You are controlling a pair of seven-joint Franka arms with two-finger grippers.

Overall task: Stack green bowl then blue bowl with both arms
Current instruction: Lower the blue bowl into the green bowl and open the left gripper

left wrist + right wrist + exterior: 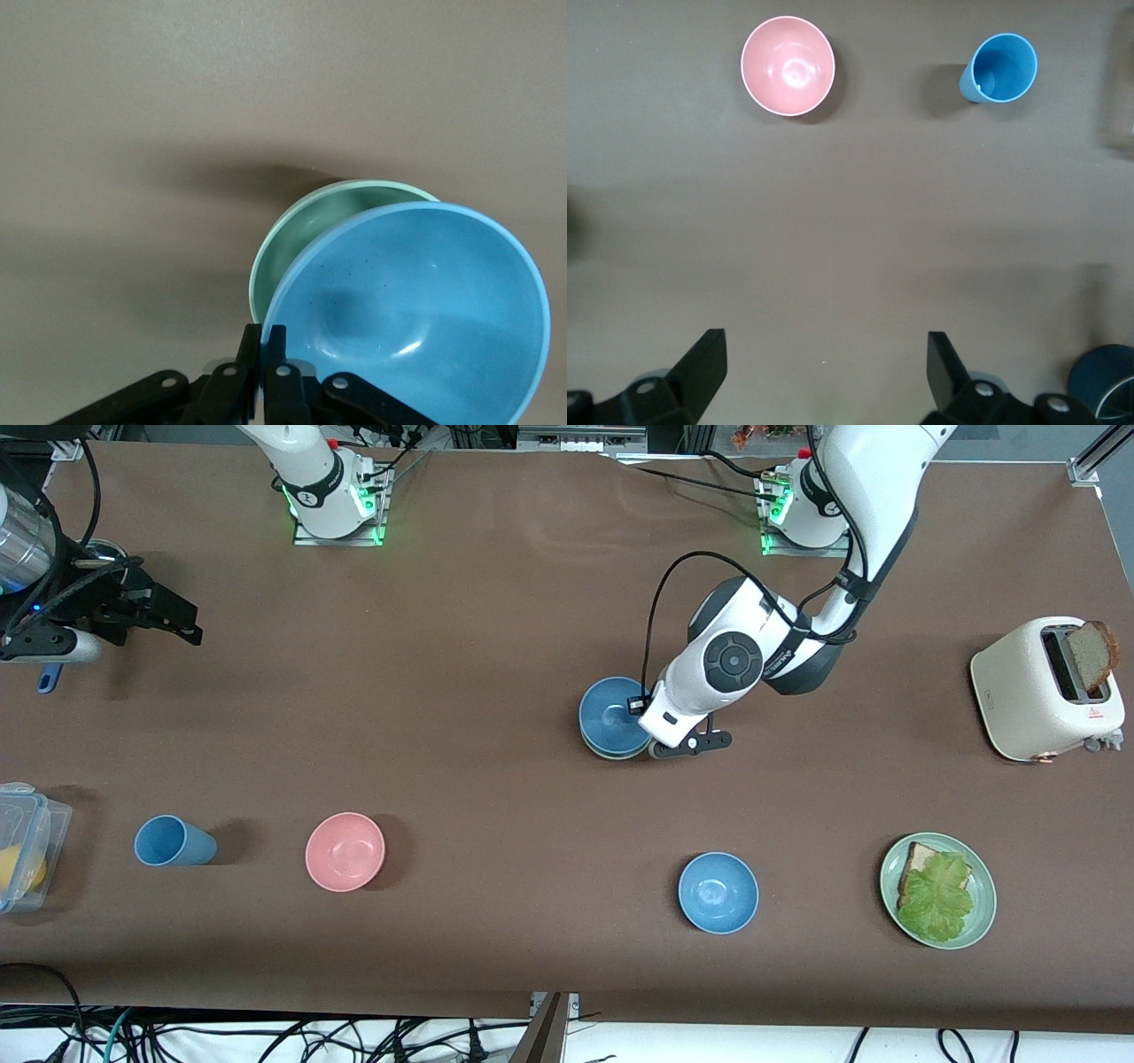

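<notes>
Our left gripper (263, 354) has its jaws pinched thin on the blue bowl (613, 714) rim, just over the green bowl (306, 232) mid-desk (496, 646). Both look light, stiff, probably slick, so rim grips suit. Our right gripper (826, 365) waits, jaws spread.

We see only a thin rim of the green bowl (611, 755) under the blue bowl (613, 714) from the front; the left arm's wrist covers the bowls' edge and the left gripper (263, 354). In the left wrist view the blue bowl hides most of the green one. A clear container (25, 849) is cut off at the counter's (496, 620) edge.
</notes>
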